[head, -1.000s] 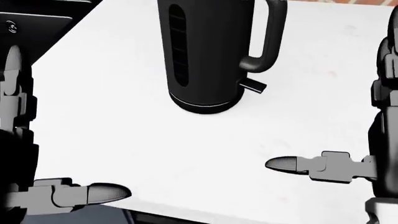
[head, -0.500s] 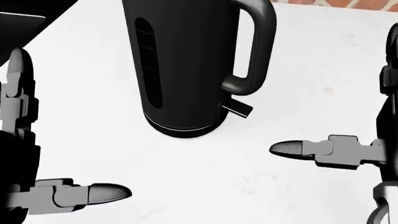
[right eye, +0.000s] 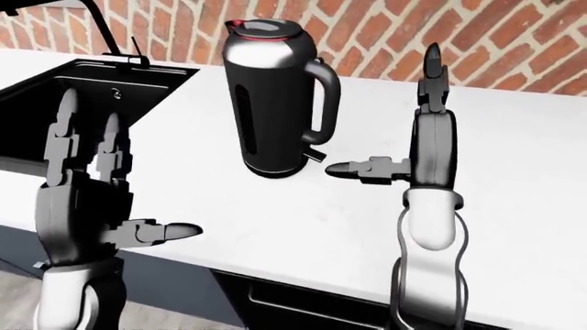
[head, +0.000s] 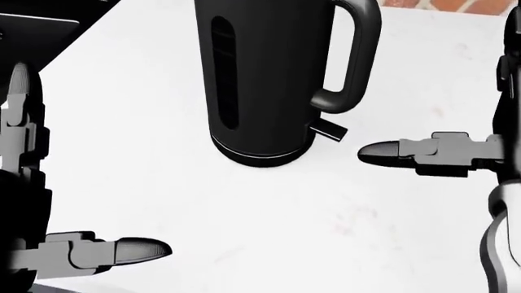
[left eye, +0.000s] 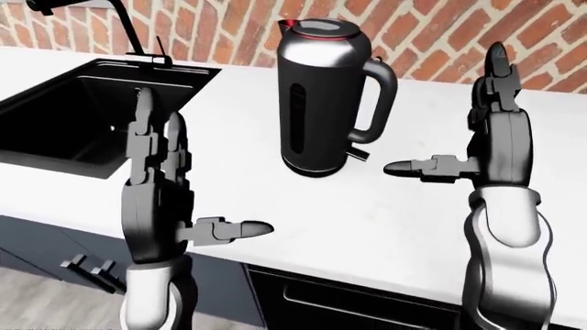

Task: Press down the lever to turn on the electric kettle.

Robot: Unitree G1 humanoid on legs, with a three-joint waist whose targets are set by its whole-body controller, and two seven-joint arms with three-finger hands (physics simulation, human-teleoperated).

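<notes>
A black and steel electric kettle (left eye: 321, 96) stands upright on the white counter (left eye: 275, 199), its handle turned to the right. Its small black lever (head: 330, 130) sticks out at the foot of the handle, just above the base. My right hand (left eye: 463, 130) is open to the right of the kettle, fingers pointing up. Its thumb (head: 383, 152) points left, a short gap from the lever and slightly lower in the head view, touching nothing. My left hand (left eye: 188, 185) is open near the counter's lower edge, left of the kettle and well apart from it.
A black sink (left eye: 82, 103) with a dark faucet (left eye: 119, 20) is set into the counter at the left. A brick wall (left eye: 431, 27) runs behind the kettle. Dark cabinet fronts (left eye: 321, 302) lie below the counter's edge.
The head view has shifted, so the kettle sits further right in it. My right hand has risen in the view, bringing its thumb closer to the lever. The left hand has stayed put.
</notes>
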